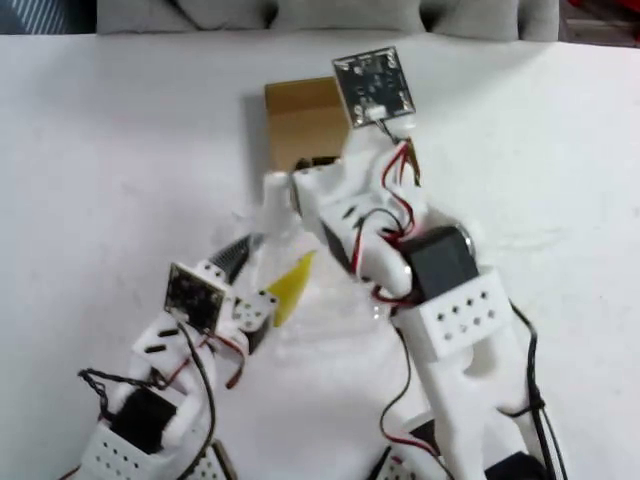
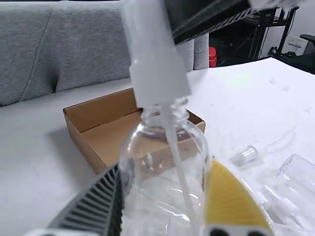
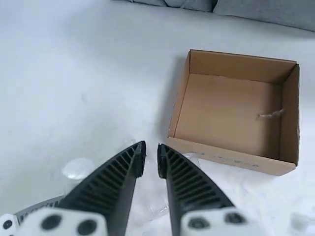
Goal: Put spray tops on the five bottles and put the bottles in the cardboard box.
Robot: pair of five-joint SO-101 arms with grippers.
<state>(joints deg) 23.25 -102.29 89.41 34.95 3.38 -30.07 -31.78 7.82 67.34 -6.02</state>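
Note:
A clear bottle (image 2: 147, 147) stands upright with my left gripper (image 2: 165, 169) shut on its body, the grey finger on one side and the yellow finger on the other. A white spray top (image 2: 155, 64) sits tilted on the bottle's neck, with its tube down inside. In the high view the bottle (image 1: 272, 245) is just in front of the cardboard box (image 1: 305, 120). My right gripper (image 3: 150, 157) hovers beside the spray top. Its black fingers (image 2: 211, 17) are almost together with nothing between them. The cardboard box (image 3: 236, 113) is open and holds no bottle.
A loose spray top (image 2: 248, 153) with its tube lies on the white table to the right of the held bottle. Another clear bottle (image 2: 298, 172) lies next to it. A grey sofa (image 2: 59, 44) stands behind the table.

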